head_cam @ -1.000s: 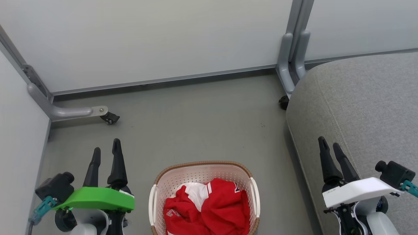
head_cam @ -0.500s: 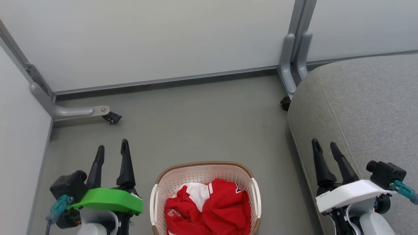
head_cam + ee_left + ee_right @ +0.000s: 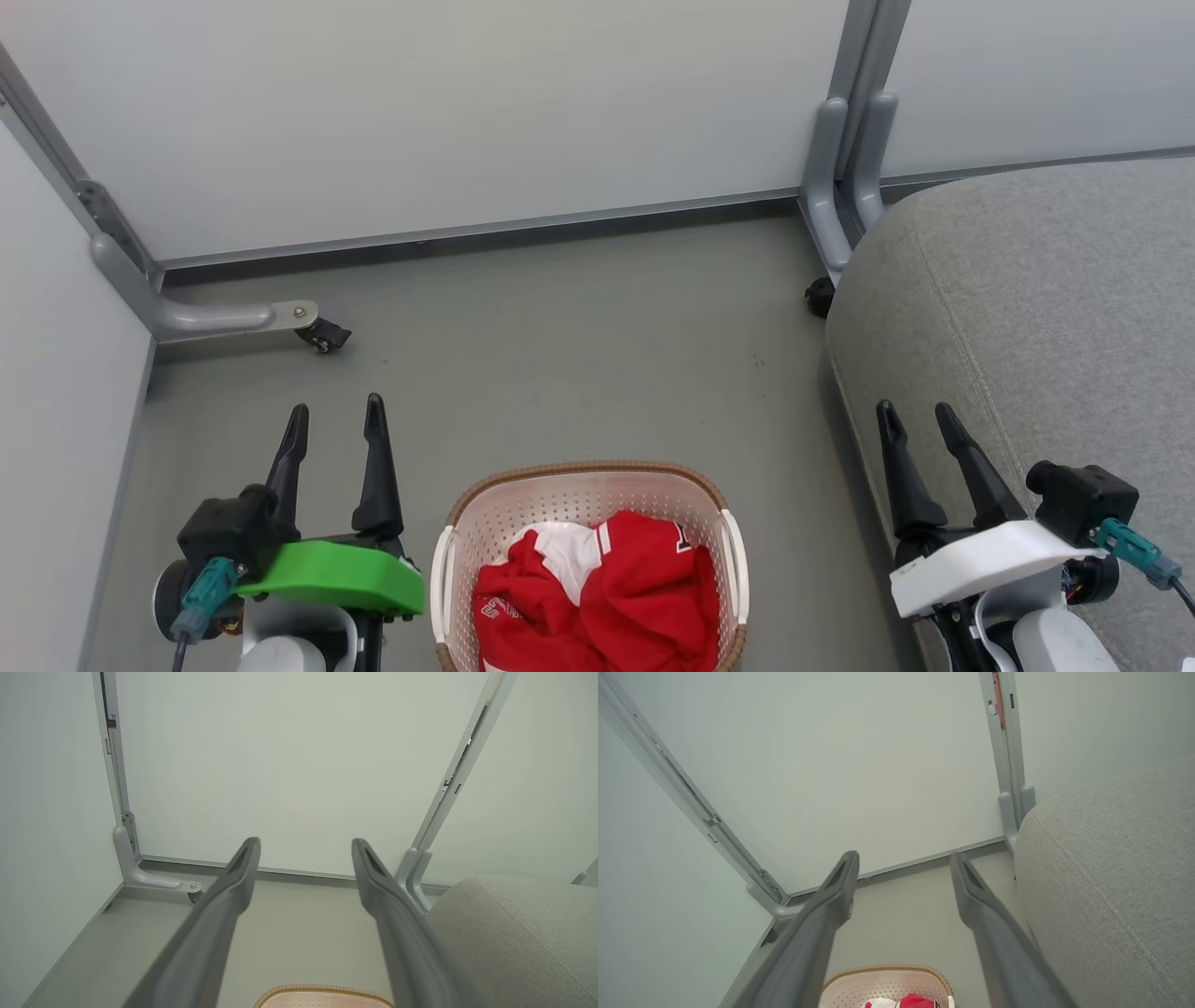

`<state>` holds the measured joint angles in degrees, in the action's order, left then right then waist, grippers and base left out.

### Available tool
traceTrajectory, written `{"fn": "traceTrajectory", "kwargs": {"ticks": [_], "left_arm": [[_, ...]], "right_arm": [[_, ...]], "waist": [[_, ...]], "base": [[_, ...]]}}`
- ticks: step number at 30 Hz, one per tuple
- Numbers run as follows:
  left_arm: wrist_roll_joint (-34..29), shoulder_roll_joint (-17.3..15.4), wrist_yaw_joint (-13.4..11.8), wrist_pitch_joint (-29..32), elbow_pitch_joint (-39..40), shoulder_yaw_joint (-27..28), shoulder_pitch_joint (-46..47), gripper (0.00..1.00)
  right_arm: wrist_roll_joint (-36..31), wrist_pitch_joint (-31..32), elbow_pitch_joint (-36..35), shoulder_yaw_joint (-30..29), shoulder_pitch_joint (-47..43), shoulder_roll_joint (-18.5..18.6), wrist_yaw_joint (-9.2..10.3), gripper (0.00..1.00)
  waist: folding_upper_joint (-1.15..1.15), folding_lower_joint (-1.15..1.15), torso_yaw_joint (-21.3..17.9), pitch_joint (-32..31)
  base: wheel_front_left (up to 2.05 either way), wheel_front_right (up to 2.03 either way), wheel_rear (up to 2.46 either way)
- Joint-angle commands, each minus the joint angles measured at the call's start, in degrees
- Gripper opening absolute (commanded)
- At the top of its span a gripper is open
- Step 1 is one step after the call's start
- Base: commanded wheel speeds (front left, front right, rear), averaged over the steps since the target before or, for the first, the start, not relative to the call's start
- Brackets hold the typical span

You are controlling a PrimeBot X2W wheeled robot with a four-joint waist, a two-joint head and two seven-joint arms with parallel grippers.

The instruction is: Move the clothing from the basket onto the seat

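- The basket [image 3: 579, 467] stands on the grey floor [image 3: 560, 355] at the bottom centre of the head view, and its lower part is cut off by the frame edge.
- The clothing [image 3: 616, 597] lies heaped inside the basket as a crumpled red bundle. A white patch shows toward its upper left and a bit of black-and-white print at its right edge.
- The seat [image 3: 1055, 299] takes up the right side of the frame, with a strip of floor between it and the basket. I see nothing lying on the part in view.
- My left pincer [image 3: 336, 409] is at the lower left, just beside the basket. Its fingers are spread and there is nothing between them.
- In the left wrist view that pincer [image 3: 306, 843] shows the same wide, empty gap. The basket's woven rim [image 3: 322, 991] sits at the bottom edge and the seat [image 3: 514, 924] at the lower right.
- My right pincer [image 3: 915, 413] is at the lower right, in front of the seat's rounded edge, also agape and empty. I cannot tell whether it touches the fabric.
- In the right wrist view the pincer [image 3: 903, 856] stands wide. The basket [image 3: 887, 975] and a sliver of red clothing [image 3: 915, 1002] are at the bottom centre, and the seat [image 3: 1111, 882] is on the right.
- Pale partition panels [image 3: 420, 112] close off the top of the head view, and a caster [image 3: 322, 334] rests at the middle left.
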<state>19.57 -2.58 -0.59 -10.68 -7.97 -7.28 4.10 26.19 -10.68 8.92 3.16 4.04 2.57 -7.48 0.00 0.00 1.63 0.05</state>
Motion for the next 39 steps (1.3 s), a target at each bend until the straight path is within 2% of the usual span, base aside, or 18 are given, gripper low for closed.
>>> {"fn": "traceTrajectory", "kwargs": {"ticks": [1, 28, 39], "left_arm": [[-1.8, -0.4, -0.5, -0.7, 0.6, -0.1, 0.0, 1.0], [-12.1, -0.5, -0.5, -3.7, 0.4, -1.5, -0.6, 1.0], [-13.1, -0.5, -0.6, -4.5, -1.7, -2.4, -0.8, 1.0]], "right_arm": [[-1.5, -0.6, -0.2, 0.2, 0.0, 0.3, -0.02, 1.0], [-13.3, -3.7, 0.3, 0.8, 0.0, 0.4, -0.01, 1.0], [-16.5, -4.6, 2.4, 0.3, 0.2, 0.5, 0.0, 1.0]], "waist": [[0.0, 0.0, 0.0, 0.0], [0.0, 0.0, 0.4, -0.3], [0.0, 0.0, 0.8, -0.6]], "base": [[0.0, 0.0, 0.0], [0.0, 0.0, 0.0], [0.0, 0.0, 0.0]]}}
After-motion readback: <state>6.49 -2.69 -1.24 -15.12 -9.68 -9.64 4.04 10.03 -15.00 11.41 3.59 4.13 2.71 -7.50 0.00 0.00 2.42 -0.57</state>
